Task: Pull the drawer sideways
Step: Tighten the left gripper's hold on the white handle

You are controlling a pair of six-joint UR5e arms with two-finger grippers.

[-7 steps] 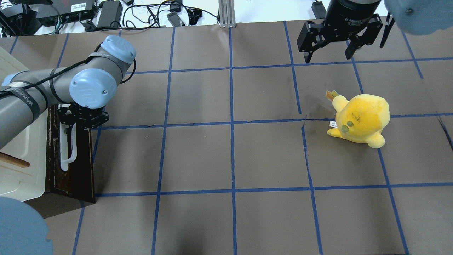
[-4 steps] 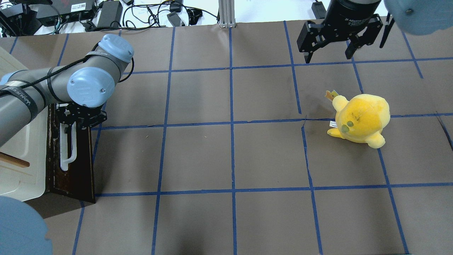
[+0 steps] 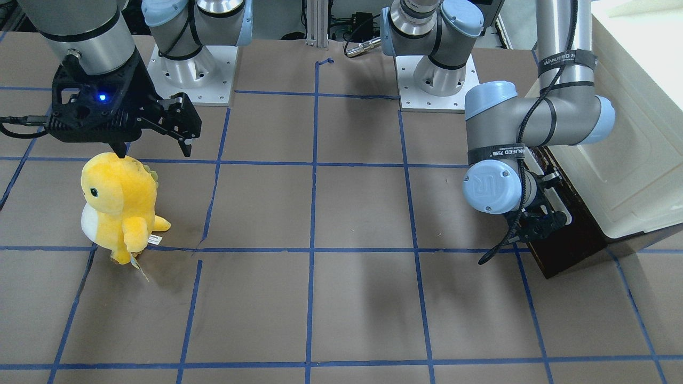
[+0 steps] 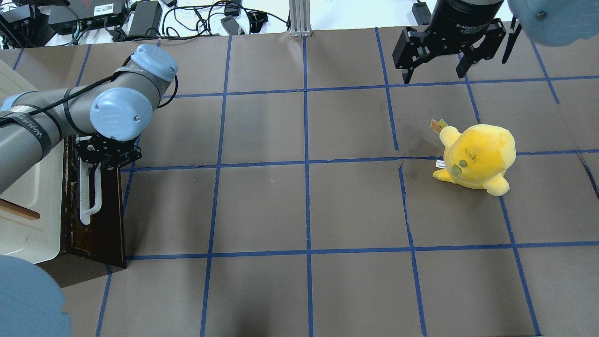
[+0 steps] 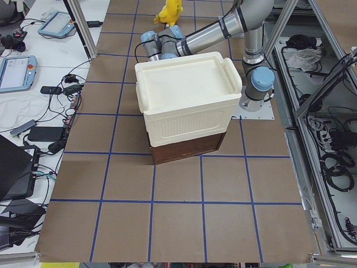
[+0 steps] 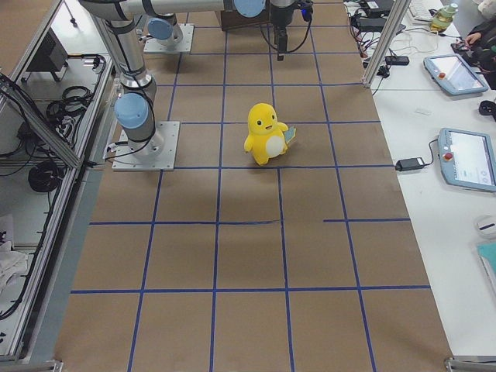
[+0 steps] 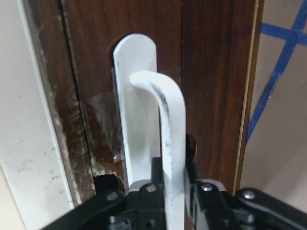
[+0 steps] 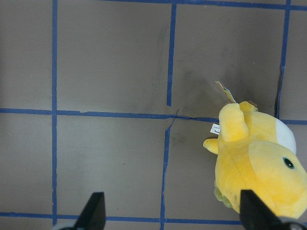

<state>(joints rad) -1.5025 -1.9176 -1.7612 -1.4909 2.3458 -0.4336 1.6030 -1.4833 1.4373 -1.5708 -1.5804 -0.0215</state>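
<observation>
The drawer [image 4: 100, 220] has a dark brown front against the cream-white cabinet [image 4: 28, 210] at the table's left edge. Its pale inner tray does not show. Its long white bar handle [image 4: 84, 206] runs along the front. My left gripper [image 4: 104, 157] is shut on the handle's far end. In the left wrist view [image 7: 172, 187] the white bar [image 7: 171, 120] sits between the fingers. The drawer also shows in the front view [image 3: 573, 240], with the left gripper [image 3: 539, 224] on it. My right gripper [image 4: 434, 77] is open and empty, above the table at the far right.
A yellow plush toy [image 4: 477, 157] stands on the brown mat near the right gripper, also in the right wrist view [image 8: 259, 163]. Cables and power boxes [image 4: 140, 18] lie beyond the mat's far edge. The cabinet [image 5: 184, 106] is tall.
My left wrist and elbow have shifted slightly toward the cabinet and the far side. The drawer front has not visibly moved. The right arm is still.
</observation>
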